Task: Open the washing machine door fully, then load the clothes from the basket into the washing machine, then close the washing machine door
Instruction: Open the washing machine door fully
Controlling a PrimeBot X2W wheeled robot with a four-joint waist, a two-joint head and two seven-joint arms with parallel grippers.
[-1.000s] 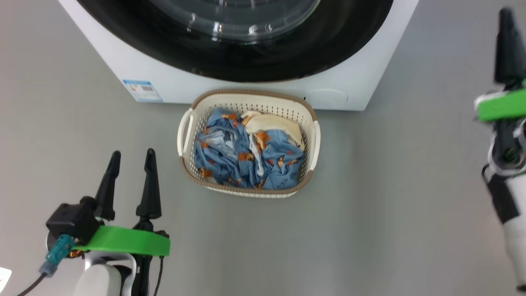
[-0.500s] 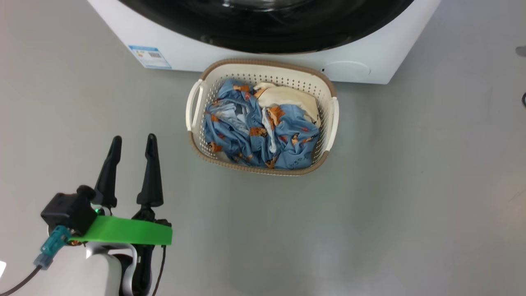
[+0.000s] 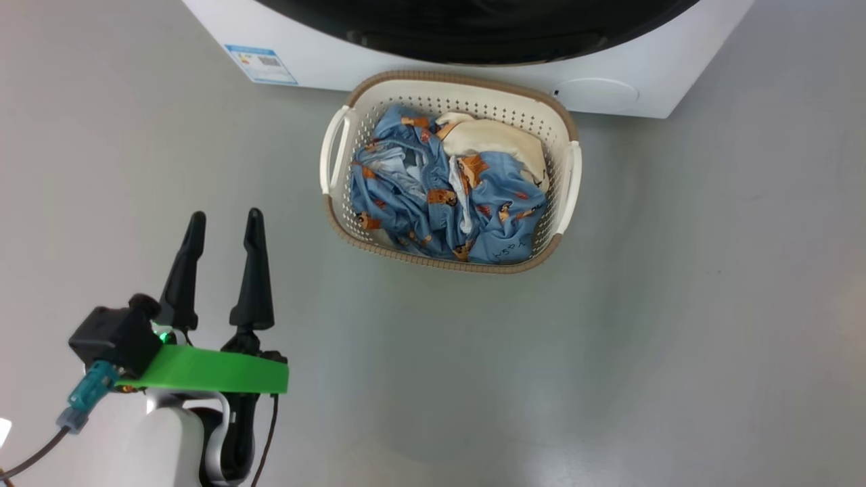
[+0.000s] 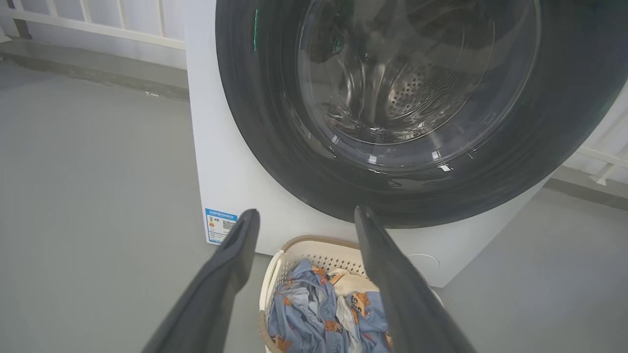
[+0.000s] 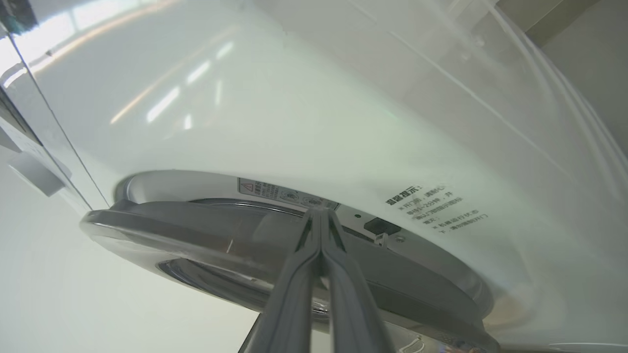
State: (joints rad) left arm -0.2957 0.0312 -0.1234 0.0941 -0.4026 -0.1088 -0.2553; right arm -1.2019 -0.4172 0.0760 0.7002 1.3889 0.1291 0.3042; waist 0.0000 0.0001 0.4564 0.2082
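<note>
left gripper (image 3: 226, 214) open, fingers spread wide, nothing between them, hanging over bare grey floor (image 3: 676, 325) well out from the washing machine (image 3: 325, 64), toward the machine's blue label (image 3: 260, 62) corner

basket (image 3: 440, 262) on the floor just in front of the washing machine, about centred under the round opening, far rim very near the machine's base, cannot tell if touching

clothes (image 3: 446, 196) heaped in the basket, so right in front of the machine too: blue printed pieces, cream cloth on the side nearest the machine, none hanging over the rim

washing machine door (image 4: 255, 122) across the machine's opening in left wrist view, black ring and glass bowl facing out, perforated drum (image 4: 417, 93) seen through the glass

right gripper (image 5: 319, 212) closed, fingers pressed together, holding nothing, tips at the door's edge where it meets the machine's white front; cannot tell if they touch it

right wrist view sees the door edge-on, looks slightly off the machine front, latch slot (image 5: 378, 225) and warning sticker (image 5: 279, 192) showing in the gap, door far from fully open
</note>
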